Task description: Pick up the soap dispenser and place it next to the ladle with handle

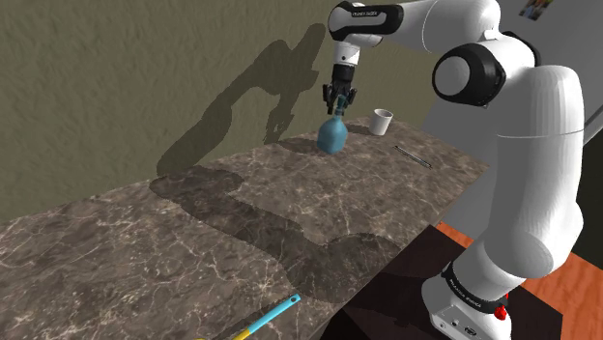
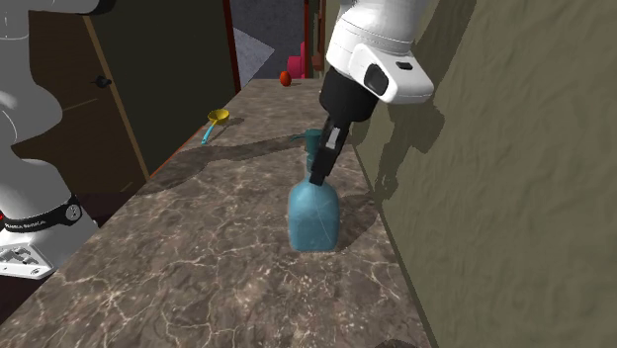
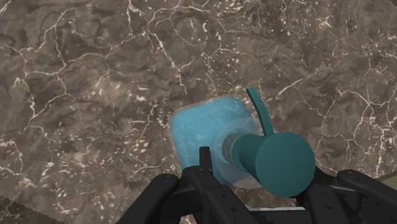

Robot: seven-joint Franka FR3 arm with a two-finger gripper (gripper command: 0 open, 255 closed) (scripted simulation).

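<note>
a white cup (image 1: pixel 383 121) stands upper centre in the shoulder view on a dark marble counter (image 1: pixel 145 241), a thin grey utensil (image 1: pixel 413 155) lying nearby.

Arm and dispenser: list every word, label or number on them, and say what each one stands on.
Pale lettering on the black base band: too small to read.
Dark lettering on the white wrist link: too blurred to read.
Blue soap dispenser: no label or sign on it.
</note>
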